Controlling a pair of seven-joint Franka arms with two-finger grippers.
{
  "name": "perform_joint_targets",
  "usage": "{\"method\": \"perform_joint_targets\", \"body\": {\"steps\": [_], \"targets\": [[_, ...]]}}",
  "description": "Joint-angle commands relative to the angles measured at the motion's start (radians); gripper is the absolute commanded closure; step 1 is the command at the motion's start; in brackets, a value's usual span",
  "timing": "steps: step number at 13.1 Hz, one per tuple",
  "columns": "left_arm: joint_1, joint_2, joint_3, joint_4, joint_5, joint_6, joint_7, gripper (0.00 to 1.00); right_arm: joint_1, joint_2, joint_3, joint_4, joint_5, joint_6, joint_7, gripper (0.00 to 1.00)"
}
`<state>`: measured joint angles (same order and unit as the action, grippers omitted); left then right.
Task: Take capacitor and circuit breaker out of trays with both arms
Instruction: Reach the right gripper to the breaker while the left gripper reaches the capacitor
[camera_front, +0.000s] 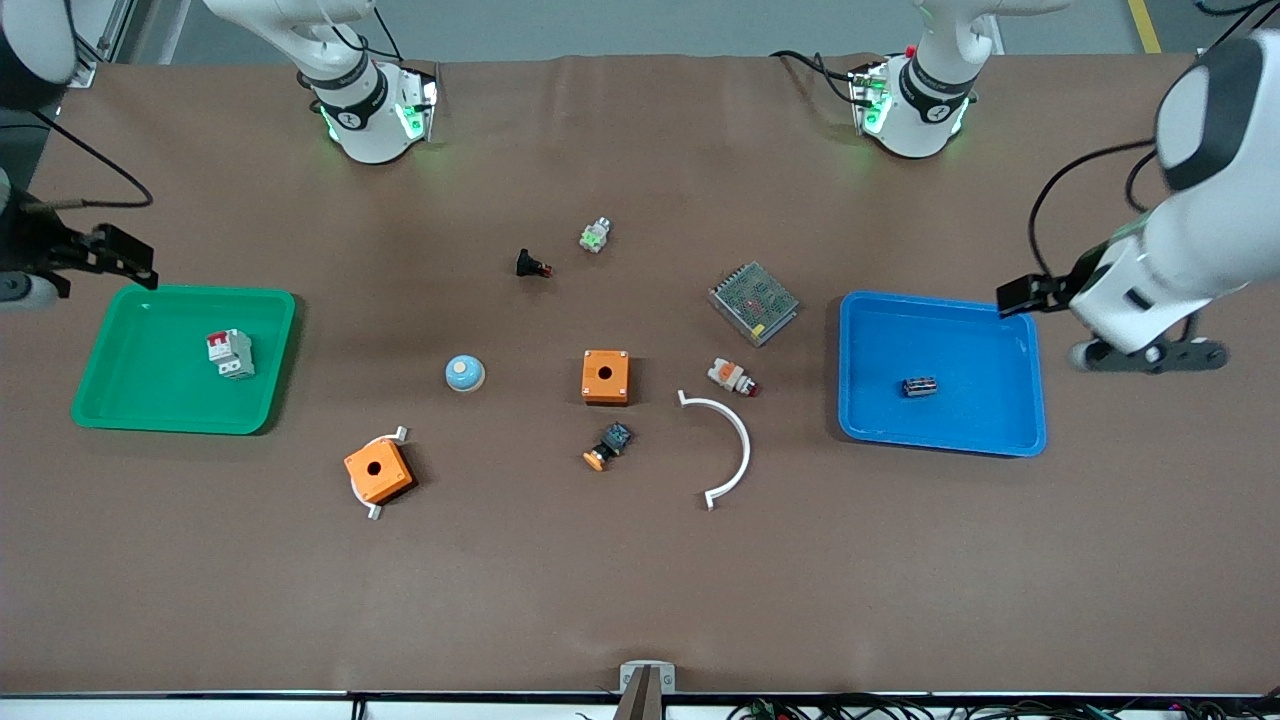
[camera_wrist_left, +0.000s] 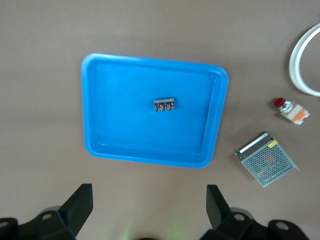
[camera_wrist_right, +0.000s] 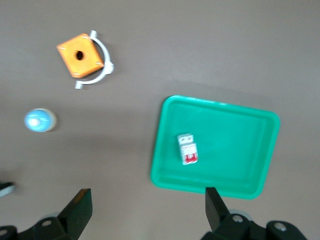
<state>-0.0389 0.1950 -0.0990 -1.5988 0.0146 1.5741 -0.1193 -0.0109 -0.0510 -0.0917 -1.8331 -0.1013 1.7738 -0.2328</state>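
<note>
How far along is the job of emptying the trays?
Nothing is done yet: the circuit breaker lies in the green tray and the capacitor in the blue tray. The right gripper and left gripper are open and empty. Both picks remain.

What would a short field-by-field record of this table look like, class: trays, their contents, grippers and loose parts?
green tray: toward the right arm's end; holds the circuit breaker
blue tray: toward the left arm's end; holds the capacitor
left gripper: open, empty, up in the air by the blue tray's edge
right gripper: open, empty, up in the air by the green tray's edge
loose parts between the trays: two orange boxes, white arc, metal mesh box
task progress: nothing lifted out yet
</note>
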Motion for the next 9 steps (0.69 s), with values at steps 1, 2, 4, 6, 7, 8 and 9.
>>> {"method": "perform_joint_targets", "body": {"steps": [1,2,4,6,7,8,9], "targets": [[-0.002,0.044,-0.001,-0.068,-0.016,0.078,-0.017,0.00,-0.070,-0.016,0.009,-0.168,-0.055,0.154,-0.080,0.00],[-0.007,0.052,-0.001,-0.123,-0.016,0.131,-0.016,0.00,-0.095,-0.016,0.009,-0.240,-0.055,0.215,-0.117,0.00],[-0.006,0.085,-0.001,-0.206,-0.013,0.234,-0.010,0.00,-0.135,-0.001,0.009,-0.352,-0.055,0.355,-0.164,0.00],[-0.001,0.135,-0.001,-0.256,-0.010,0.317,-0.011,0.00,-0.178,0.072,0.009,-0.373,-0.055,0.427,-0.229,0.00],[0.001,0.158,-0.001,-0.269,-0.010,0.363,-0.010,0.00,-0.196,0.109,0.009,-0.373,-0.055,0.465,-0.268,0.00],[0.001,0.187,-0.001,-0.276,-0.005,0.397,-0.010,0.00,-0.213,0.137,0.009,-0.374,-0.055,0.495,-0.302,0.03],[0.002,0.219,-0.001,-0.277,-0.001,0.420,-0.010,0.00,-0.228,0.158,0.009,-0.374,-0.055,0.501,-0.315,0.03]]}}
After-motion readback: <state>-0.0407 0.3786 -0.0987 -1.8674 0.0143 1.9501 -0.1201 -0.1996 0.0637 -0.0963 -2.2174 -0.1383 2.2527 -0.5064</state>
